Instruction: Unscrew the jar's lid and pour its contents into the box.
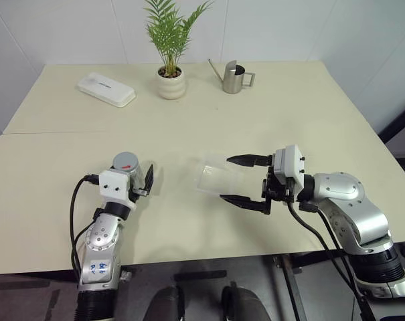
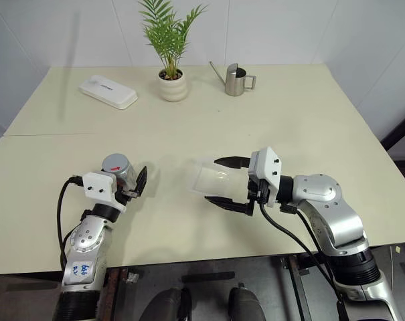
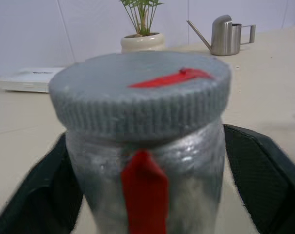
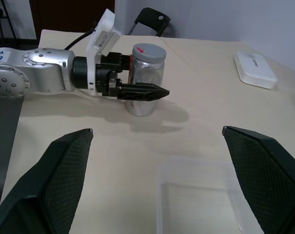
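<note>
The jar (image 3: 191,180), silvery with a red streak, stands upright on the table at the near left. Its grey lid (image 1: 126,160), marked in red, sits on top. My left gripper (image 1: 132,175) is open, with one finger close on each side of the jar's body; whether they touch it I cannot tell. The box (image 1: 212,175), a clear shallow tub, lies on the table to the right of the jar. My right gripper (image 1: 223,178) points left and stands wide open, its fingertips on either side of the box's near end.
A potted plant (image 1: 171,83), a steel watering can (image 1: 233,78) and a flat white case (image 1: 106,89) stand along the back of the table (image 1: 269,120). The front edge runs just below both arms.
</note>
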